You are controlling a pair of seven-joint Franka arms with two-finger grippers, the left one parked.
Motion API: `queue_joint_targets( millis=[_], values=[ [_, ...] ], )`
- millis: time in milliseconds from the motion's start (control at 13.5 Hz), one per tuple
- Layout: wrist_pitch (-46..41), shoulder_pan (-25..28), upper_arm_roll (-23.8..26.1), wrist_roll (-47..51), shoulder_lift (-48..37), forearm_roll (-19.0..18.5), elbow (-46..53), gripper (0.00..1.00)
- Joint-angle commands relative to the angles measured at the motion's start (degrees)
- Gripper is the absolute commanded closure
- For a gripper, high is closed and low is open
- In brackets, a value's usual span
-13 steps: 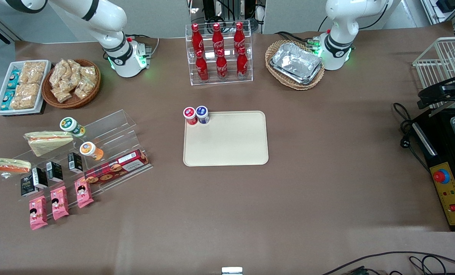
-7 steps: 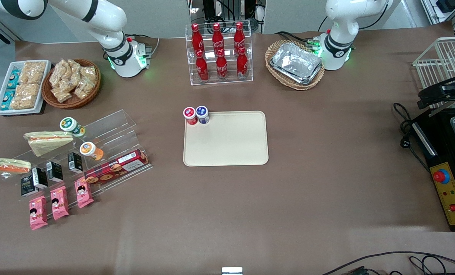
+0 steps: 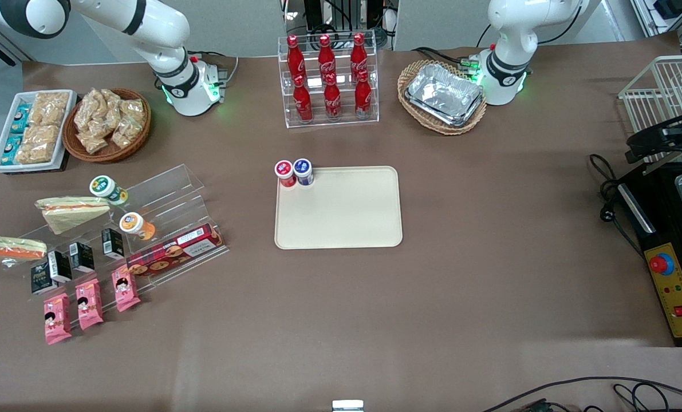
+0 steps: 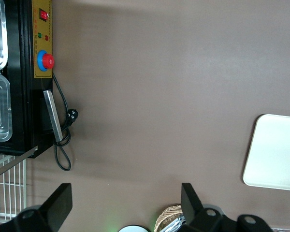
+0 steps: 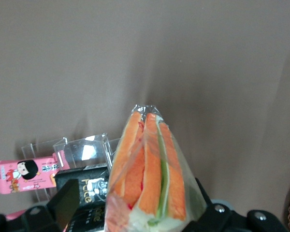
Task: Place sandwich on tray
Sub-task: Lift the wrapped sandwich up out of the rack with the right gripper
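A wedge sandwich (image 5: 147,169) in clear wrap, with orange and green filling stripes, sits between my right gripper's (image 5: 135,205) black fingers (image 5: 65,200), which are open around it. In the front view this sandwich (image 3: 8,247) rests at the working arm's end of the table, on the clear acrylic stand (image 3: 163,200); only small black bits of the gripper show there at the frame's edge. A second wrapped sandwich (image 3: 69,210) lies on the stand. The cream-beige tray (image 3: 341,229) lies flat at the table's middle and also shows in the left wrist view (image 4: 275,154).
A red-capped jar (image 3: 284,171) and a blue-capped jar (image 3: 303,170) stand on the tray's corner. Black cartons (image 3: 80,256), a biscuit box (image 3: 172,249), pink snack packets (image 3: 89,303) and two capped jars (image 3: 107,189) sit on or by the stand. A cola bottle rack (image 3: 328,80) and a foil-tray basket (image 3: 442,96) stand farther away.
The open right gripper has come down slightly. The working arm's upper joint has come further into view above.
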Motion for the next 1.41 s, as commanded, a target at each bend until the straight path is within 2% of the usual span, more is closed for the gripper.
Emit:
queue_joint_targets(
  millis=[0,74,149,223,297,371,594,966,1337],
  values=[
    [0.8,-0.1,0.2,-1.6,0.4,0.6,-0.4,0.1],
    [0.5,-0.1,0.2,-5.1,0.4,0.7,-0.5,0.44],
    [0.2,-0.2,0.1,-9.5,0.3,1.7,-0.5,0.68],
    [-0.4,-0.2,0.0,-13.5,0.1,2.7,-0.3,0.86],
    [-1.1,-0.2,-0.1,-15.0,0.0,3.4,-0.3,0.96],
    [-1.3,-0.2,-0.2,-15.5,0.0,3.3,0.0,1.0],
    [-4.5,-0.2,-0.2,-17.0,-0.4,2.4,1.9,1.0],
    [-10.6,-0.3,-0.7,-35.6,-0.9,2.9,8.1,1.0],
    [-18.4,0.8,2.2,-52.0,-4.3,2.9,9.9,1.0]
  ],
)
